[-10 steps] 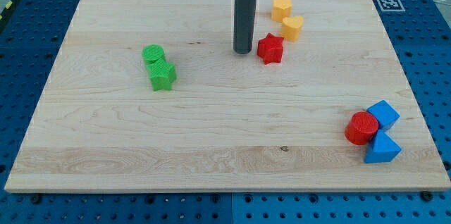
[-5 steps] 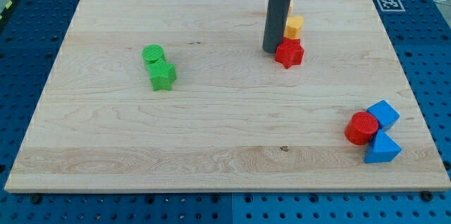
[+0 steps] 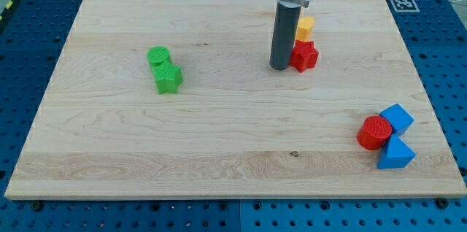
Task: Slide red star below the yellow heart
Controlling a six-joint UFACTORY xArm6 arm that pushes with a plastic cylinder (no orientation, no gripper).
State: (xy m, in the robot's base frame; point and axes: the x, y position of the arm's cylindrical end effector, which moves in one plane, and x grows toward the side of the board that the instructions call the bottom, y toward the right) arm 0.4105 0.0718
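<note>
The red star (image 3: pixel 304 56) lies on the wooden board (image 3: pixel 219 137) in the upper right part of the view. A yellow heart block (image 3: pixel 306 27) sits just above it, touching or nearly touching, partly hidden by the rod. My tip (image 3: pixel 282 67) rests on the board right against the red star's left side. A second yellow block seen before is hidden behind the rod.
A green cylinder (image 3: pixel 157 57) and a green star (image 3: pixel 168 78) sit together at the view's left. A red cylinder (image 3: pixel 374 132), a blue cube (image 3: pixel 397 118) and a blue triangle (image 3: pixel 396 154) cluster at the lower right, near the board's right edge.
My tip pushed the red star to the right until it sat under the yellow heart, then slipped slightly down along the star's left side. The other blocks have not moved.
</note>
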